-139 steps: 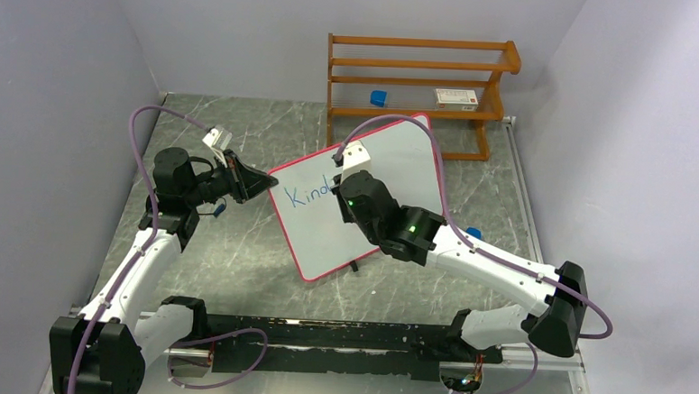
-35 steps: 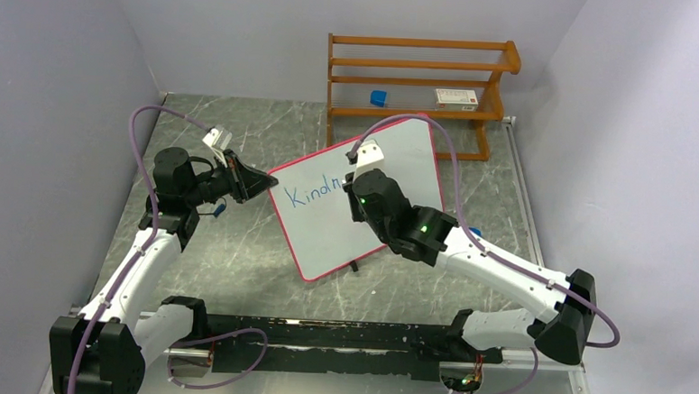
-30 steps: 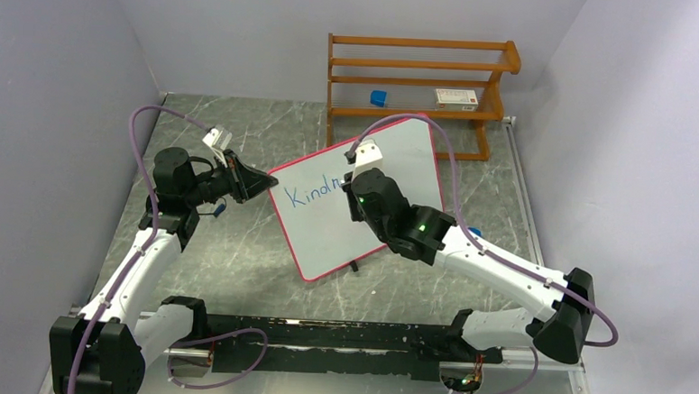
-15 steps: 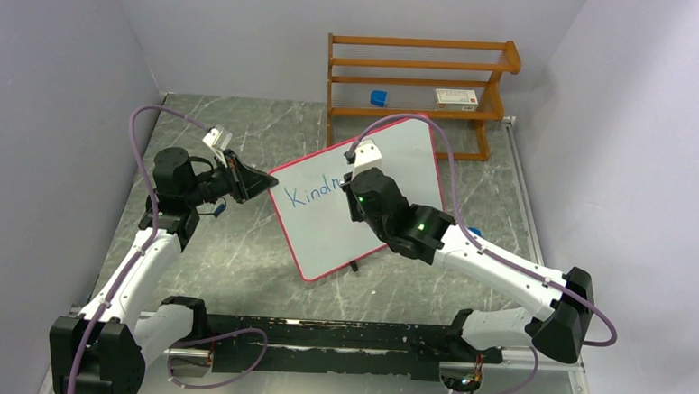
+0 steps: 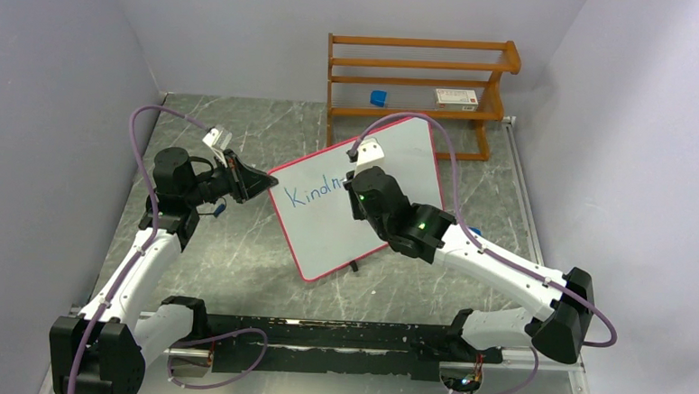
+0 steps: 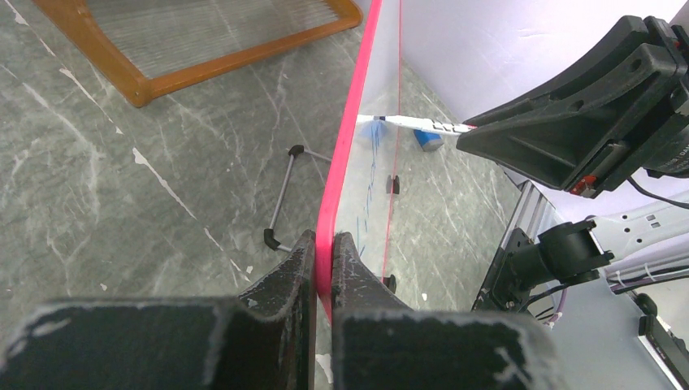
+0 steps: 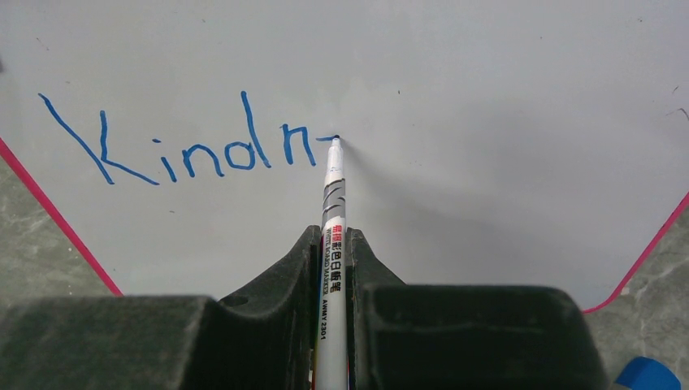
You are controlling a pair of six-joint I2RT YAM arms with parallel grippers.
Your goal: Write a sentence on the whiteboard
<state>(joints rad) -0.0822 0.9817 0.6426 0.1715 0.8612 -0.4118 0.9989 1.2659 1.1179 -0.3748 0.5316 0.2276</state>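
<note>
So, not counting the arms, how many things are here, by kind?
Whiteboard: 1
Marker: 1
Wooden rack: 1
Small blue pieces: 2
Box: 1
Total: 6

Table (image 5: pixel 235 245): grey-green marbled top. Far side, right of centre: wooden rack (image 5: pixel 422 67), with a small blue item (image 5: pixel 378 97) and a white box (image 5: pixel 456 98) on one shelf. Centre: whiteboard (image 5: pixel 411 155), tilted, on black feet. Small blue object (image 5: pixel 473 231) just right of it.
</note>
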